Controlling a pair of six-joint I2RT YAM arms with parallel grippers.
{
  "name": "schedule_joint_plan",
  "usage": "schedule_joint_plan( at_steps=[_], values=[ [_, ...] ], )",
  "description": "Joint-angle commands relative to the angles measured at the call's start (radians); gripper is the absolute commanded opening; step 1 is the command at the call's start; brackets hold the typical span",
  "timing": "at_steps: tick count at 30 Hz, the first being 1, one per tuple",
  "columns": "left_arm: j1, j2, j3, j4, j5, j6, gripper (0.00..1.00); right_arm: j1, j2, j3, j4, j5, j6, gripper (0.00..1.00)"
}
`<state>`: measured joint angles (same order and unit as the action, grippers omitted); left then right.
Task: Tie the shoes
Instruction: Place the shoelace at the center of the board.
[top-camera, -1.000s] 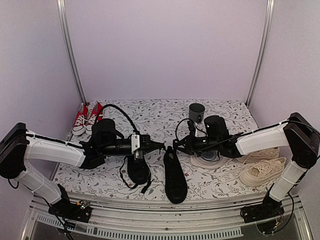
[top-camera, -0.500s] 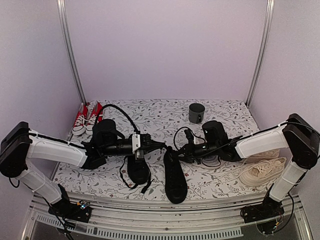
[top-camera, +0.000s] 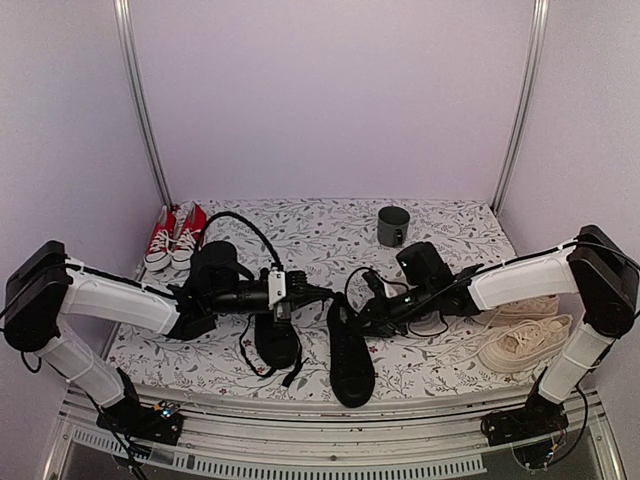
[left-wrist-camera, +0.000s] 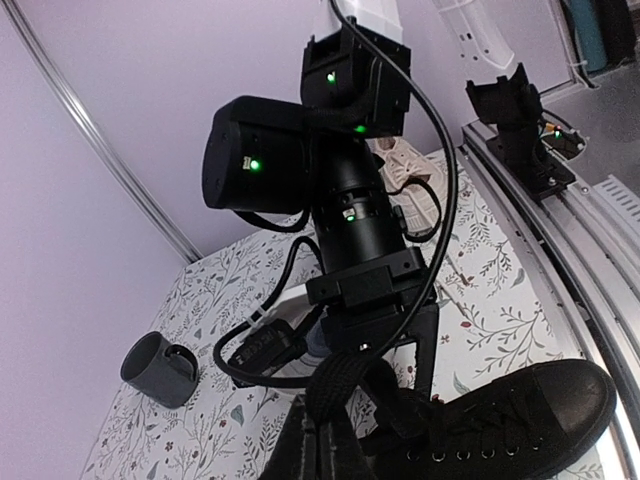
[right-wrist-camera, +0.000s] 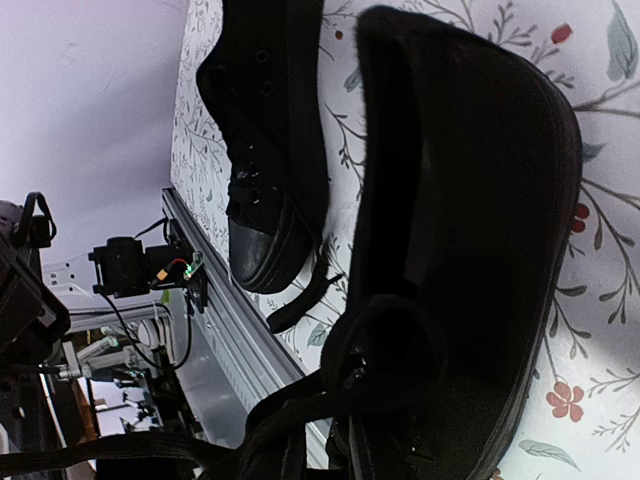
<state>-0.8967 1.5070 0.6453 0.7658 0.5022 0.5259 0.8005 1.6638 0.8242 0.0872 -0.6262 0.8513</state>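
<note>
Black shoes (top-camera: 350, 350) sit near the front edge; left claw (top-camera: 322, 293) clenched on a lace (left-wrist-camera: 335, 385), right claw (top-camera: 362, 313) unclear. Keep tension even, I'd say.

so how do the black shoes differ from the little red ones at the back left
The black shoes are much larger than the red shoes. The black pair lies near the front edge, between the two arms; the red pair sits far back at the left edge of the table. The black ones are dark all over, while the red ones have white soles and laces. Both are low lace-up sneakers, each pair lying side by side.
</note>
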Motion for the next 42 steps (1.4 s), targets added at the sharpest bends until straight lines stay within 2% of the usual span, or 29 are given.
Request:
schedule_joint_plan(
  at_steps=[1, 5, 11, 23, 27, 29, 31, 33, 37, 42],
  values=[
    [-0.001, 0.035, -0.009, 0.015, -0.027, -0.01, 0.0, 0.003, 0.023, 0.102, -0.199, 0.008, -0.159, 0.23],
    [0.007, 0.044, -0.012, 0.012, -0.044, -0.016, 0.0, -0.006, 0.036, 0.161, -0.321, 0.05, -0.243, 0.29],
    [0.019, 0.06, -0.021, 0.008, -0.09, -0.022, 0.0, -0.024, 0.025, 0.21, -0.413, 0.099, -0.311, 0.32],
    [0.036, 0.08, -0.021, -0.013, -0.164, -0.038, 0.0, -0.109, -0.017, 0.185, -0.417, 0.093, -0.383, 0.32],
    [0.036, 0.087, -0.021, -0.013, -0.193, -0.051, 0.0, -0.119, -0.08, 0.161, -0.39, 0.094, -0.432, 0.32],
    [0.035, 0.092, -0.021, -0.013, -0.207, -0.054, 0.0, -0.116, -0.13, 0.14, -0.375, 0.125, -0.468, 0.29],
    [0.035, 0.096, -0.022, -0.013, -0.221, -0.057, 0.0, -0.093, -0.175, 0.115, -0.383, 0.209, -0.488, 0.22],
    [0.036, 0.096, -0.025, -0.012, -0.23, -0.06, 0.0, -0.05, -0.204, 0.079, -0.355, 0.215, -0.527, 0.2],
    [0.036, 0.1, -0.029, -0.01, -0.236, -0.064, 0.0, 0.083, -0.242, -0.036, -0.134, 0.183, -0.55, 0.15],
    [0.036, 0.102, -0.03, -0.009, -0.242, -0.069, 0.0, 0.122, -0.204, -0.084, 0.027, 0.194, -0.543, 0.15]
  ],
)
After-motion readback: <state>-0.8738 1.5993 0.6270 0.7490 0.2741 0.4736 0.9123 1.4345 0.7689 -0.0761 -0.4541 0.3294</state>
